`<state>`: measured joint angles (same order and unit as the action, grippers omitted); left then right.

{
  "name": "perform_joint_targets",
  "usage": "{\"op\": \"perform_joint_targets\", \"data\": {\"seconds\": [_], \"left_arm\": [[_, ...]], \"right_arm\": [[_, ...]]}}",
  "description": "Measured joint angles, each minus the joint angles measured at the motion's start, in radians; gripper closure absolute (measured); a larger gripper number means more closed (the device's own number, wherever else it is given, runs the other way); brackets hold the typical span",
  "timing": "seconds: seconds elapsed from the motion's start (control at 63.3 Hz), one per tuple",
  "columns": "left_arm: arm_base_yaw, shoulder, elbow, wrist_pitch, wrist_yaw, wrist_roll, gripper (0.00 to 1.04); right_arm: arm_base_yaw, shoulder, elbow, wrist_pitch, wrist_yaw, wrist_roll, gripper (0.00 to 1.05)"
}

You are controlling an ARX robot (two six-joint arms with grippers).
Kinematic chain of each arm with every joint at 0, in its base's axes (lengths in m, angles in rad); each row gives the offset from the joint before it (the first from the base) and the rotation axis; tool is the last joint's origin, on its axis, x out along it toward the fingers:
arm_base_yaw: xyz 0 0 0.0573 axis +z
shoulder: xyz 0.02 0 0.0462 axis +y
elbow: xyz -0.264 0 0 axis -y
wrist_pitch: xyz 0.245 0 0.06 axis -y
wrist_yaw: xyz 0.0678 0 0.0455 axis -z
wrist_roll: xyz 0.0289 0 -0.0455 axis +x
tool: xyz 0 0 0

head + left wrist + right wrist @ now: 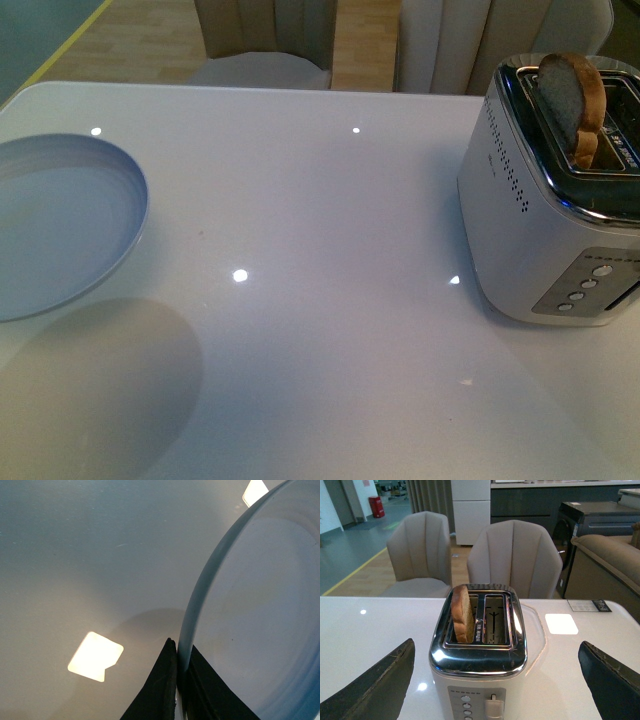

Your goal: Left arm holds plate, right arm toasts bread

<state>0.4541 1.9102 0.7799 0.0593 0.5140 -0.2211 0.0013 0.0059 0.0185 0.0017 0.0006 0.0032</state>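
The pale blue-grey plate (60, 225) hovers over the table's left side and casts a shadow below it. In the left wrist view my left gripper (178, 667) is shut on the plate (260, 610), one black finger on each side of its rim. The bread (572, 95), a brown-crusted slice, stands upright in a slot of the white and chrome toaster (545, 215) at the right. From the right wrist the bread (461, 614) sticks up out of the toaster (477, 670), which sits between the wide-apart fingers of my open right gripper (497, 680). Neither arm shows in the front view.
The white glossy table (320, 300) spreads between plate and toaster. Two beige chairs (512, 560) stand beyond its far edge. The toaster's lever (492, 706) and round buttons (466, 705) face my right wrist. A dark card (589, 605) lies at the table's far corner.
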Motion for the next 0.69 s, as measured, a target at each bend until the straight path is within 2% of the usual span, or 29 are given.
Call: {"op": "perform_joint_targets", "data": {"seconds": [0.442,0.695], "left_arm": [[0.036,0.336,0.159,0.053,0.017,0.076,1.02],[0.038,0.427,0.199,0.053,0.01,0.102,1.02]], "right_arm": [[0.0,0.0,0.0,0.0,0.0,0.0,0.09],[0.0,0.0,0.0,0.0,0.0,0.0,0.09]]}}
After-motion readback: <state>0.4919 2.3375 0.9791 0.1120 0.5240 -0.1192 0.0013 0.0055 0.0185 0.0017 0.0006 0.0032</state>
